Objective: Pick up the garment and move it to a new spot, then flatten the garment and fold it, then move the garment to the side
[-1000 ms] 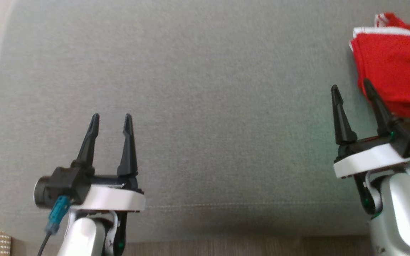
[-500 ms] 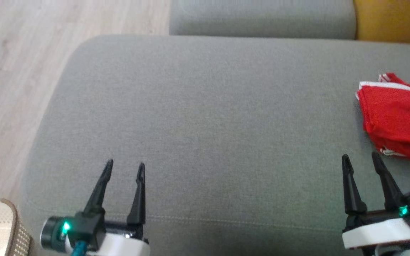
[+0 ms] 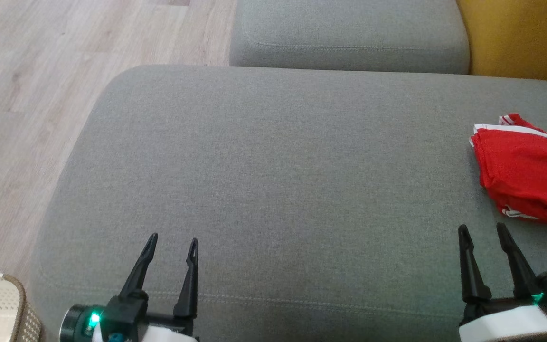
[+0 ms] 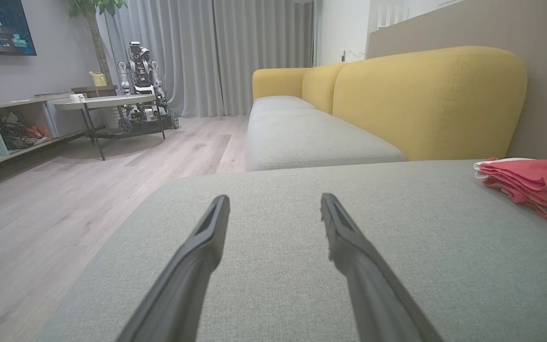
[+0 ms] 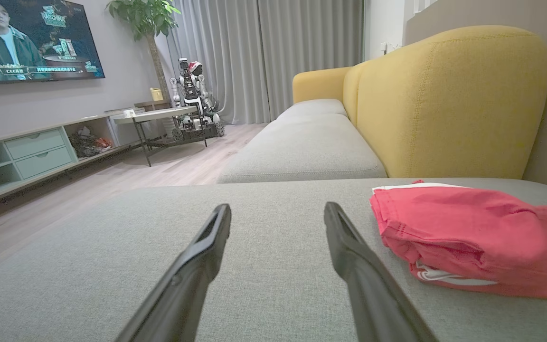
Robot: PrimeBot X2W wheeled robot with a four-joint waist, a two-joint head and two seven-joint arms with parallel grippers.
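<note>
Head view farther up than before; left gripper [image 3: 174, 238], right gripper [image 3: 482, 226] wide, empty; garment [image 3: 525, 175] folded; TV [image 5: 31, 40] writing illegible.

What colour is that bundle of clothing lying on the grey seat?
The garment is red with white stripe trim along an edge. The right wrist view shows it best.

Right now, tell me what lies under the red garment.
The red garment lies folded on the grey cushion. Whether anything is tucked beneath its layers cannot be seen.

View has tilted up: floor [image 3: 26, 95] and far cushion [image 3: 349, 38] entered at top. At lower right, right gripper [image 3: 482, 227] no longer overlaps garment [image 3: 525, 171].
</note>
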